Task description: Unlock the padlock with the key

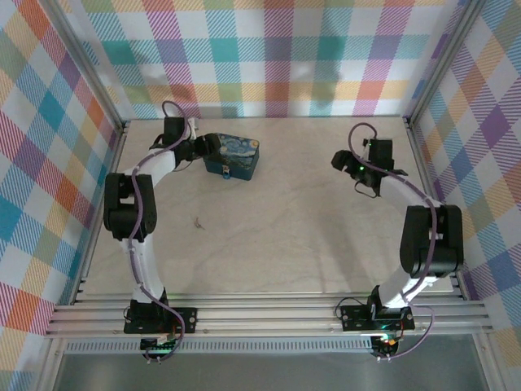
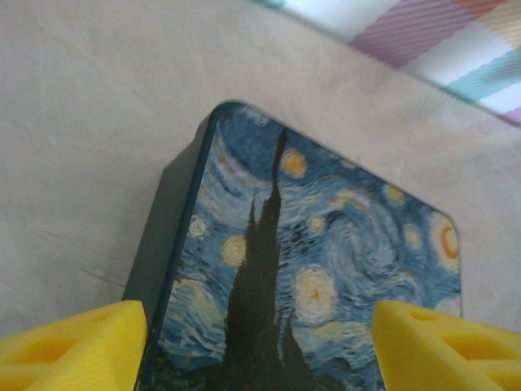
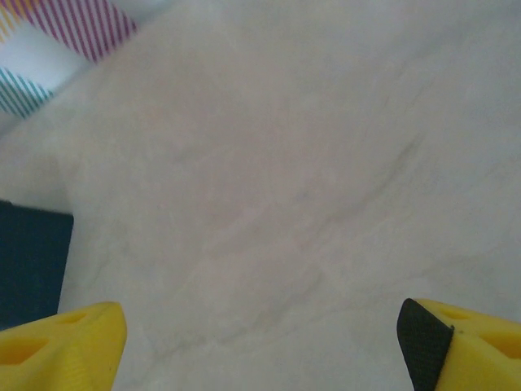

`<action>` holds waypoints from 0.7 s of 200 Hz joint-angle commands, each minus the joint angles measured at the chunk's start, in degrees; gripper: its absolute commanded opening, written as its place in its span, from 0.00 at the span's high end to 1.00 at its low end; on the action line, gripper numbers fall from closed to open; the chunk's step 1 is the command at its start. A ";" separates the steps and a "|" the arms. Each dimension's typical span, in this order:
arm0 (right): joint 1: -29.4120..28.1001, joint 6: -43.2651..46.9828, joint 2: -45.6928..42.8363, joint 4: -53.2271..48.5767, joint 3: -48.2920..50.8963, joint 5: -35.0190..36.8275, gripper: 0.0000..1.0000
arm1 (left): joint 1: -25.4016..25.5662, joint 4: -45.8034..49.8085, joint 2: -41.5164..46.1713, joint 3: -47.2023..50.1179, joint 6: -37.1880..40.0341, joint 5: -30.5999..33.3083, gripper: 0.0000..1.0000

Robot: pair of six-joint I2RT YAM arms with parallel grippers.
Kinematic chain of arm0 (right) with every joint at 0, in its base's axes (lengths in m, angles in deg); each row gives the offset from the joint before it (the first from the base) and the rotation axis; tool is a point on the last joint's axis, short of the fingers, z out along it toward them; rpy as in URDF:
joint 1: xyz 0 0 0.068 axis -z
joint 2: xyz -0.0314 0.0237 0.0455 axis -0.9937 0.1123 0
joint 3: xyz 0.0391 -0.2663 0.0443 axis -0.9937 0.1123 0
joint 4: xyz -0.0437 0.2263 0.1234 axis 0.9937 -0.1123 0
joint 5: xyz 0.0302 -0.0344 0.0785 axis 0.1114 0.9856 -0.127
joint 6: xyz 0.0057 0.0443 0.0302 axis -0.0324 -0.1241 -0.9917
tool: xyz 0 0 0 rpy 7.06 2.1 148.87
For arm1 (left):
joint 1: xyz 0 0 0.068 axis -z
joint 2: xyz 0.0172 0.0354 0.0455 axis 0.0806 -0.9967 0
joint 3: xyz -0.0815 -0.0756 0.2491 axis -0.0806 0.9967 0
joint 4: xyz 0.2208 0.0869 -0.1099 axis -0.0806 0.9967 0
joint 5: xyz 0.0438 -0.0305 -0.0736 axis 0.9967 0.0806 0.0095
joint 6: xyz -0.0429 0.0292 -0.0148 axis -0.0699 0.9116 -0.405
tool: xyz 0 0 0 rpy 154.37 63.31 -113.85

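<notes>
The left gripper [image 2: 260, 338] is at the far left of the table [image 1: 309, 236], over the left end of the starry-night tin box [image 2: 326, 269]. Its jaws are spread wide. In the left wrist view the yellow fingertips [image 2: 81, 350] stand on either side of the painted lid, one by the dark side wall and the other over the swirled sky. The view does not show whether either finger touches the tin, and nothing is visibly clamped.

The padlock [image 1: 225, 171] shows in the top view as a small blue shape against the near wall of the tin box, just beside the left gripper. A tiny dark object, which appears to be the key [image 1: 198, 220], lies on the bare table. It is nearer the robot than the box, well apart from it, and close beside the left arm's elbow.

The right gripper [image 3: 262, 342] is on the right side of the table, well apart from the box. Its jaws are wide apart with nothing between them but pale tabletop. A dark blue edge of the tin shows at the left of the right wrist view. Checked walls [image 1: 285, 57] enclose the table.
</notes>
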 commanded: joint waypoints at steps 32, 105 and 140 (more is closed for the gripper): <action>-3.21 -3.69 1.33 -6.90 -2.51 -3.94 0.14 | 1.00 8.27 -5.43 -7.01 -0.53 -6.54 0.50; -4.67 -3.51 -2.53 -10.48 -0.75 -6.28 0.19 | 9.37 7.23 2.16 6.70 -0.20 -2.87 0.57; -7.49 -4.20 -3.11 -11.86 -1.16 -7.21 0.17 | 15.46 -1.07 9.88 21.78 -8.11 0.01 0.58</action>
